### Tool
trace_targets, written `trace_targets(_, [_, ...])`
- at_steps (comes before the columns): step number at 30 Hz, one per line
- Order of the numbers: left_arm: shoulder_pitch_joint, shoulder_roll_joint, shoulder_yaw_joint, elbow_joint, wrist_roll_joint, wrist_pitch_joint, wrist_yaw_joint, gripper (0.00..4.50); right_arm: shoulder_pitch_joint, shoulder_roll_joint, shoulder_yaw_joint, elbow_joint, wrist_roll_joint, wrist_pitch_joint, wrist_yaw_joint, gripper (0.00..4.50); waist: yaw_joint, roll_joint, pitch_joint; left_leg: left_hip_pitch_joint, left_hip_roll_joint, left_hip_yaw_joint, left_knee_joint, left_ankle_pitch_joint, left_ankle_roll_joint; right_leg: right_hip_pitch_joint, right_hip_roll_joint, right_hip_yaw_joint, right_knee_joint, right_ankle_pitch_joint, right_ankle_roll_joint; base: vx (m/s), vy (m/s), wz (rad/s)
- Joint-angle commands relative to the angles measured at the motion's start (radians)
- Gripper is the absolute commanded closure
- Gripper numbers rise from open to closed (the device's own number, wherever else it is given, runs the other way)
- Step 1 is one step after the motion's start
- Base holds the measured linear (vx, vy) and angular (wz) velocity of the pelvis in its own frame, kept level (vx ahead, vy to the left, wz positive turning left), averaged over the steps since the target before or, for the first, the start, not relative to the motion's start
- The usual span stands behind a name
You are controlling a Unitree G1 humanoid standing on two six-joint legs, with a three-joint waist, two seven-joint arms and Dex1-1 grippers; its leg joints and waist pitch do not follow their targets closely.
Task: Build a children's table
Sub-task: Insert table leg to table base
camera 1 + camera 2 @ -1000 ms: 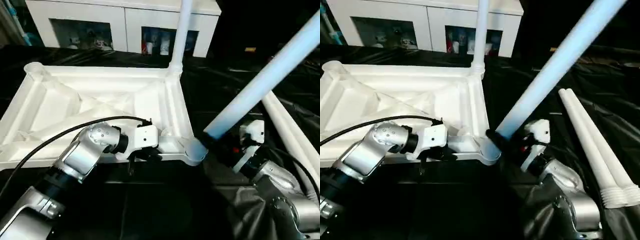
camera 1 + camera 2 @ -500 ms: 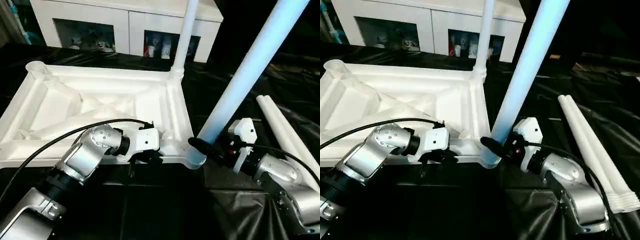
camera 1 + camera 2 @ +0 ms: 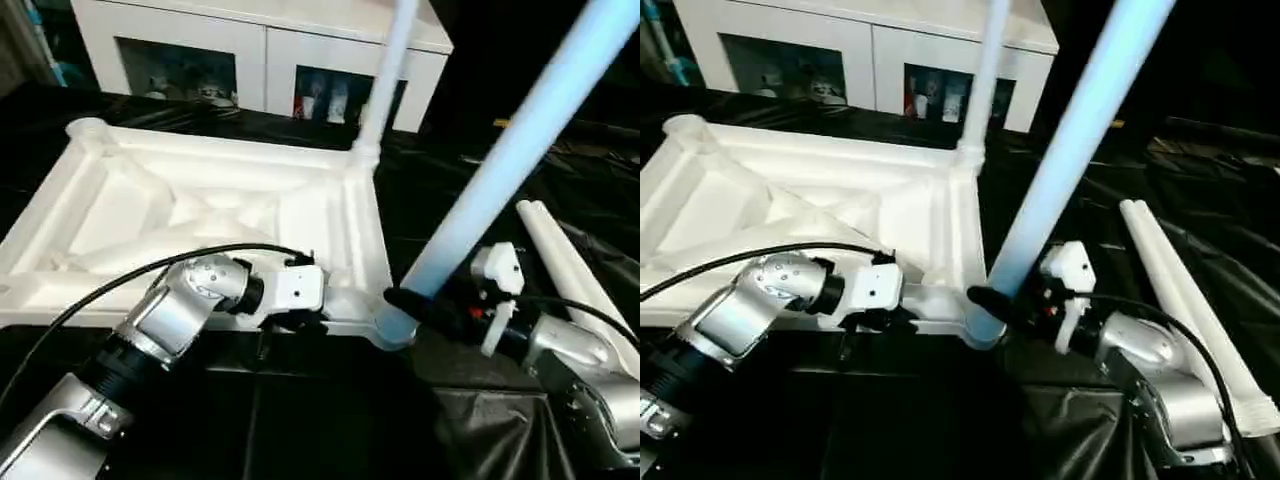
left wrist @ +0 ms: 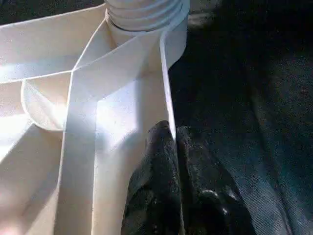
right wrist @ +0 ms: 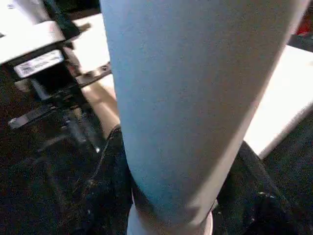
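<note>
One leg (image 3: 385, 75) stood fitted at the tabletop's (image 3: 150, 200) far right corner. Our right gripper (image 3: 425, 305) clasped a second leg (image 3: 500, 170), tilted at the near right socket (image 3: 390, 325); our left gripper (image 4: 171, 161) pinched the near rim. Two legs (image 3: 1180, 290) lay waiting at right.

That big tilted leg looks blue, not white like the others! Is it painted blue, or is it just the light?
Probably just light. In the left eye view the tilted leg looks pale blue, while the table top glares bright white. In the right wrist view the same leg is blue-grey, close up and soft, between the right pincer fingers. In the left wrist view the rim gleams white.
</note>
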Motion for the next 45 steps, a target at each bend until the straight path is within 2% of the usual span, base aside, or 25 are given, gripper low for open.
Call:
trace_targets(1, [-0.017, -0.008, -0.046, -0.004, 0.026, -0.038, -0.034, 4.5, 0.07, -0.012, 0.104, 0.081, -0.007, 0.055, 0.074, 2.67, -0.004, 0.023, -0.036, 0.019, 0.073, -0.027, -0.079, -0.166, 0.034, 0.028, -0.065, 0.039, -0.055, -0.061, -0.253, 0.0, 0.0, 0.0])
trace_targets(3, [-0.021, -0.006, -0.05, -0.003, 0.024, -0.044, -0.048, 4.5, 0.074, -0.02, 0.111, 0.082, -0.014, 0.042, 0.087, 2.67, -0.001, 0.027, -0.033, 0.021, 0.075, -0.028, -0.082, -0.195, 0.026, 0.027, -0.067, 0.039, -0.058, -0.092, -0.255, 0.0, 0.0, 0.0])
trace_targets(4, [-0.028, -0.004, -0.055, -0.001, 0.023, -0.057, -0.063, 4.5, 0.078, -0.031, 0.119, 0.081, -0.02, 0.037, 0.106, 2.67, 0.002, 0.037, -0.029, 0.02, 0.075, -0.03, -0.084, -0.202, 0.024, 0.025, -0.068, 0.04, -0.059, -0.1, -0.254, 0.0, 0.0, 0.0])
trace_targets(5, [-0.028, -0.004, -0.055, -0.001, 0.023, -0.057, -0.063, 4.5, 0.078, -0.031, 0.119, 0.081, -0.02, 0.037, 0.106, 2.67, 0.001, 0.031, -0.029, 0.021, 0.075, -0.029, -0.085, -0.214, 0.021, 0.026, -0.067, 0.04, -0.061, -0.112, -0.253, 0.0, 0.0, 0.0])
trace_targets(6, [-0.036, -0.002, -0.059, 0.003, 0.02, -0.068, -0.078, 4.5, 0.082, -0.045, 0.129, 0.082, -0.028, 0.027, 0.129, 2.67, 0.005, 0.043, -0.024, 0.02, 0.075, -0.031, -0.088, -0.224, 0.017, 0.024, -0.068, 0.04, -0.061, -0.122, -0.252, 0.0, 0.0, 0.0])
trace_targets(7, [-0.046, 0.001, -0.061, 0.012, 0.017, -0.083, -0.097, 4.5, 0.085, -0.057, 0.139, 0.087, -0.037, 0.012, 0.155, 2.67, 0.005, 0.046, -0.021, 0.02, 0.075, -0.032, -0.089, -0.239, 0.01, 0.023, -0.067, 0.04, -0.063, -0.13, -0.248, 0.0, 0.0, 0.0])
trace_targets(9, [-0.062, 0.007, -0.061, 0.03, 0.01, -0.111, -0.133, 4.5, 0.091, -0.078, 0.156, 0.092, -0.048, -0.01, 0.208, 2.67, 0.007, 0.043, -0.02, 0.027, 0.076, -0.029, -0.089, -0.271, 0.007, 0.02, -0.066, 0.04, -0.069, -0.153, -0.243, 0.0, 0.0, 0.0])
trace_targets(10, [-0.064, 0.009, -0.061, 0.034, 0.009, -0.114, -0.138, 4.5, 0.093, -0.081, 0.159, 0.091, -0.047, -0.01, 0.215, 2.67, 0.006, 0.042, -0.019, 0.026, 0.075, -0.029, -0.089, -0.272, 0.008, 0.02, -0.066, 0.041, -0.068, -0.152, -0.246, 0.0, 0.0, 0.0])
trace_targets(11, [-0.067, 0.01, -0.06, 0.036, 0.008, -0.116, -0.143, 4.5, 0.093, -0.082, 0.162, 0.089, -0.048, -0.009, 0.218, 2.67, 0.008, 0.047, -0.017, 0.021, 0.076, -0.032, -0.092, -0.269, 0.007, 0.024, -0.069, 0.041, -0.067, -0.152, -0.249, 0.0, 0.0, 0.0])
trace_targets(14, [-0.078, 0.015, -0.061, 0.052, 0.019, -0.129, -0.146, 4.5, 0.1, -0.086, 0.172, 0.086, -0.059, -0.021, 0.222, 2.67, 0.007, 0.047, -0.015, 0.019, 0.077, -0.033, -0.093, -0.252, 0.008, 0.025, -0.069, 0.041, -0.065, -0.137, -0.254, 0.0, 0.0, 0.0])
trace_targets(19, [-0.084, 0.014, -0.053, 0.066, 0.021, -0.133, -0.143, 4.5, 0.114, -0.068, 0.174, 0.088, -0.058, -0.034, 0.213, 2.67, 0.007, 0.05, -0.011, 0.019, 0.078, -0.033, -0.095, -0.264, 0.009, 0.023, -0.071, 0.042, -0.068, -0.157, -0.257, 0.0, 0.0, 0.0])
trace_targets(22, [-0.089, 0.011, -0.049, 0.083, 0.024, -0.147, -0.15, 4.5, 0.115, -0.064, 0.18, 0.095, -0.061, -0.048, 0.218, 2.67, 0.006, 0.051, -0.007, 0.021, 0.079, -0.033, -0.099, -0.298, 0.001, 0.021, -0.072, 0.043, -0.074, -0.204, -0.249, 0.0, 0.0, 0.0])
trace_targets(23, [-0.089, 0.011, -0.048, 0.086, 0.025, -0.148, -0.15, 4.5, 0.115, -0.063, 0.18, 0.096, -0.061, -0.05, 0.218, 2.67, 0.006, 0.05, -0.004, 0.021, 0.078, -0.035, -0.101, -0.324, -0.004, 0.02, -0.074, 0.044, -0.079, -0.255, -0.236, 0.0, 0.0, 0.0])
trace_targets(26, [-0.092, 0.011, -0.046, 0.095, 0.027, -0.154, -0.15, 4.5, 0.116, -0.055, 0.183, 0.104, -0.066, -0.054, 0.21, 2.67, 0.007, 0.049, 0.0, 0.025, 0.08, -0.038, -0.106, -0.356, -0.011, 0.016, -0.078, 0.047, -0.088, -0.331, -0.214, 0.0, 0.0, 0.0])
trace_targets(28, [-0.092, 0.01, -0.045, 0.096, 0.028, -0.155, -0.149, 4.5, 0.116, -0.054, 0.183, 0.107, -0.069, -0.056, 0.207, 2.67, 0.006, 0.048, 0.001, 0.026, 0.08, -0.039, -0.107, -0.36, -0.012, 0.015, -0.078, 0.048, -0.089, -0.342, -0.208, 0.0, 0.0, 0.0])
trace_targets(31, [-0.091, 0.01, -0.044, 0.098, 0.028, -0.152, -0.147, 4.5, 0.095, -0.024, 0.156, 0.152, -0.085, -0.064, 0.146, 2.67, 0.004, 0.047, 0.003, 0.024, 0.08, -0.039, -0.109, -0.357, -0.012, 0.013, -0.078, 0.048, -0.092, -0.354, -0.202, 0.0, 0.0, 0.0])
trace_targets(34, [-0.091, 0.01, -0.04, 0.104, 0.031, -0.15, -0.141, 4.5, 0.081, -0.012, 0.142, 0.168, -0.088, -0.057, 0.117, 2.67, 0.0, 0.046, 0.008, 0.026, 0.08, -0.045, -0.114, -0.407, -0.023, 0.007, -0.08, 0.049, -0.1, -0.454, -0.178, 0.0, 0.0, 0.0])
trace_targets(38, [-0.094, 0.003, -0.027, 0.122, 0.033, -0.136, -0.119, 4.5, 0.052, 0.031, 0.096, 0.212, -0.098, -0.055, 0.023, 2.67, -0.006, 0.047, 0.011, 0.03, 0.079, -0.055, -0.12, -0.47, -0.04, -0.002, -0.085, 0.048, -0.114, -0.577, -0.139, -0.015, 0.0, 0.0])
trace_targets(40, [-0.094, -0.001, -0.02, 0.127, 0.03, -0.127, -0.111, 4.5, 0.042, 0.048, 0.079, 0.235, -0.106, -0.063, -0.011, 2.67, -0.005, 0.047, 0.009, 0.031, 0.08, -0.054, -0.123, -0.451, -0.042, -0.001, -0.083, 0.047, -0.115, -0.546, -0.136, 0.0, 0.0, 0.0])
trace_targets(41, [-0.094, -0.005, -0.015, 0.133, 0.031, -0.121, -0.1, 4.5, 0.038, 0.059, 0.071, 0.25, -0.117, -0.076, -0.035, 2.67, -0.003, 0.05, 0.011, 0.035, 0.081, -0.05, -0.124, -0.443, -0.041, -0.006, -0.08, 0.048, -0.114, -0.506, -0.144, 0.0, 0.0, 0.0])
trace_targets(43, [-0.093, -0.011, -0.006, 0.145, 0.034, -0.108, -0.078, 4.5, 0.037, 0.073, 0.064, 0.259, -0.131, -0.097, -0.064, 2.67, -0.005, 0.053, 0.013, 0.028, 0.081, -0.047, -0.127, -0.432, -0.044, -0.003, -0.079, 0.048, -0.11, -0.462, -0.157, 0.0, 0.0, 0.0])
trace_targets(45, [-0.092, -0.014, -0.001, 0.154, 0.04, -0.102, -0.059, 4.5, 0.047, 0.081, 0.068, 0.241, -0.123, -0.099, -0.062, 2.67, -0.003, 0.054, 0.014, 0.031, 0.081, -0.047, -0.128, -0.443, -0.05, -0.004, -0.078, 0.048, -0.111, -0.458, -0.158, 0.0, 0.0, 0.0])
